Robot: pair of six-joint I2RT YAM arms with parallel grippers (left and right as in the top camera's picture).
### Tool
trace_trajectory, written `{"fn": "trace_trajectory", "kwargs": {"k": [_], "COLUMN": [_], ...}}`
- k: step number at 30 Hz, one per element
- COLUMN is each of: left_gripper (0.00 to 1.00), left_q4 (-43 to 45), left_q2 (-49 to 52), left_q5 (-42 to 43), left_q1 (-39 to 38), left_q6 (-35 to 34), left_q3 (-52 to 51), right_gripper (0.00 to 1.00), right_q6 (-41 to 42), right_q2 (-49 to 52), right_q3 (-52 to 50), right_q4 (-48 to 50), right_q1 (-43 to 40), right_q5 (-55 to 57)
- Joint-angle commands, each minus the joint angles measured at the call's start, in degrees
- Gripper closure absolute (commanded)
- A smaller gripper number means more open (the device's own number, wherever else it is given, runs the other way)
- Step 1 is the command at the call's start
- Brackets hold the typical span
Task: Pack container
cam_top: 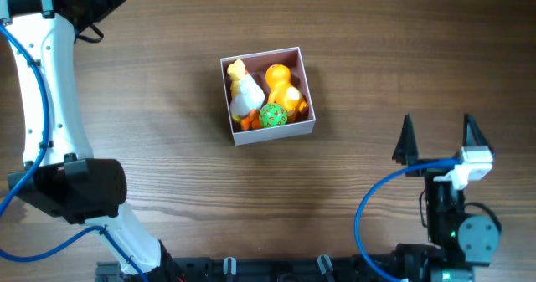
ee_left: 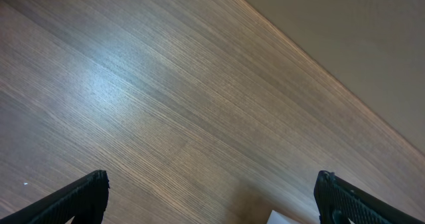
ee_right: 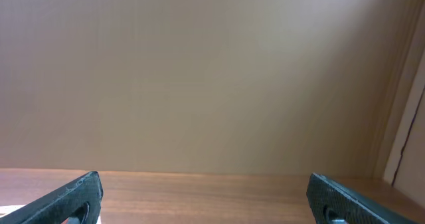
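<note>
The container (cam_top: 278, 133), a square white-walled box, sits at the middle of the table in the overhead view. It holds a white and yellow toy (cam_top: 243, 94), an orange toy (cam_top: 282, 85) and a green ball (cam_top: 272, 115). My right gripper (cam_top: 437, 138) is open and empty, right of and nearer than the container; its fingers point at a beige wall beyond a strip of table in the right wrist view (ee_right: 204, 187). My left gripper (cam_top: 88, 4) is at the far left corner. In the left wrist view (ee_left: 212, 187) its fingers are wide open and empty, with a small white corner (ee_left: 282, 217) at the bottom edge.
The wooden table (cam_top: 167, 173) surrounds the container. The left arm's white link and blue cable (cam_top: 46, 98) run down the left side. The table's far edge and a beige wall (ee_right: 199, 71) show in the right wrist view.
</note>
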Motion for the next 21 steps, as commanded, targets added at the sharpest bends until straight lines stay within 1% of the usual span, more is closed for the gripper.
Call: {"fn": "trace_trajectory", "kwargs": {"k": [1,5,12,18,21], "left_gripper": [0.00,0.00,0.00,0.00,0.00], "left_q4": [0.00,0.00,0.00,0.00,0.00], "left_q2": [-0.90,-0.90,-0.90,-0.90,-0.90], "left_q5": [0.48,0.48,0.48,0.48,0.48], "left_q1": [-0.11,-0.11,-0.11,-0.11,-0.11], "left_q6": [-0.57,-0.57,-0.57,-0.57,-0.57], "left_q3": [0.46,0.46,0.46,0.46,0.46], "right_gripper": [0.00,0.00,0.00,0.00,0.00], "right_q6": [0.59,0.61,1.09,1.07,2.14], "right_q2": [-5.97,-8.20,-8.37,-8.37,-8.37], "right_q3": [-2.19,-4.57,-7.02,-12.07,-12.35], "right_q4": [-2.21,-2.84,-2.64,5.01,5.29], "right_q1": [-0.24,-0.24,0.22,0.37,0.37], "right_q5": [-1.40,-2.10,-3.96,-3.85,-2.12]}}
